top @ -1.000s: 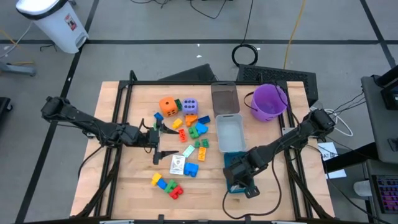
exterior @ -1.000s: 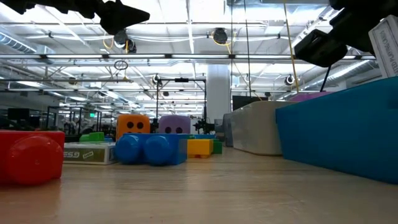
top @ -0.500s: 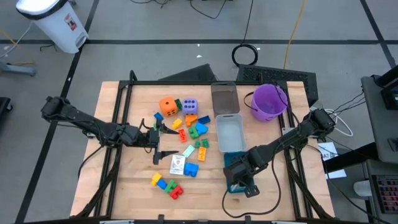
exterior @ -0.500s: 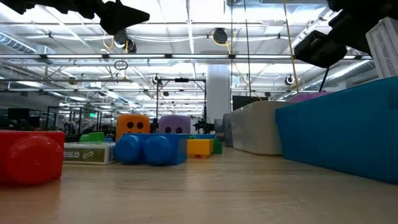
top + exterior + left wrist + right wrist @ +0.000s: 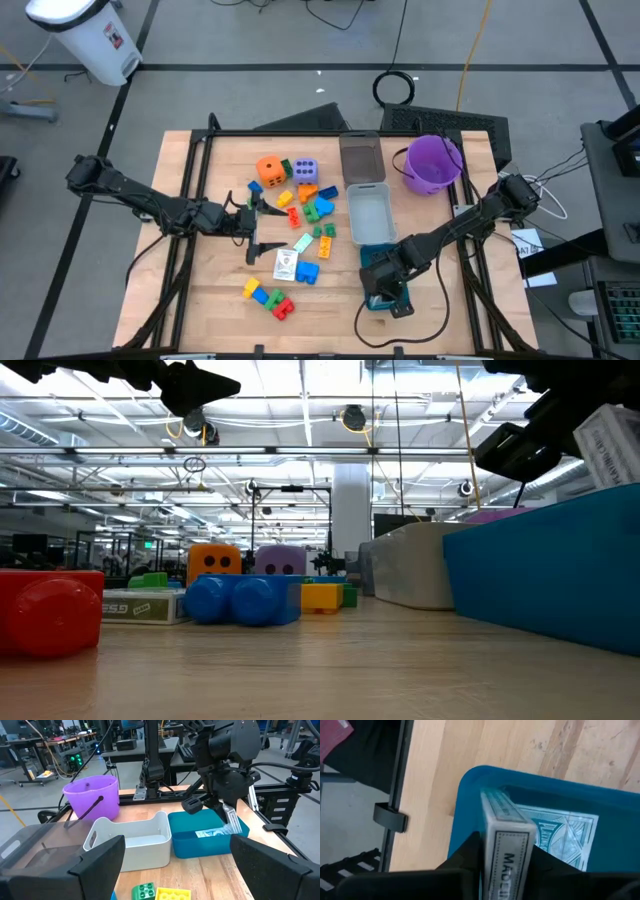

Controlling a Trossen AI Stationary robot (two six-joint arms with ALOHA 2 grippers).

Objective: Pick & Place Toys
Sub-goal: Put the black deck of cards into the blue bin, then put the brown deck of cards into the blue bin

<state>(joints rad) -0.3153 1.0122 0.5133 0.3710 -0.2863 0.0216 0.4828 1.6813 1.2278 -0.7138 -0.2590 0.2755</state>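
Right gripper [image 5: 227, 812] is over the teal tray [image 5: 200, 845], fingers pinching a card box [image 5: 507, 852], just needs letting go; left gripper [image 5: 252, 222] waits wide open, empty.

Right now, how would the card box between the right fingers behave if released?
The card box looks stiff and flat-sided, so likely no rolling. Held on edge between the right fingers, it would probably tip flat into the teal tray.

- A big open robotics lab or workshop, by the low view: exposed ceiling trusses [image 5: 300, 455], strip lighting, distant workbenches [image 5: 40, 750].
- Cables [image 5: 395, 88] trail across a grey floor around the wooden table [image 5: 215, 275].
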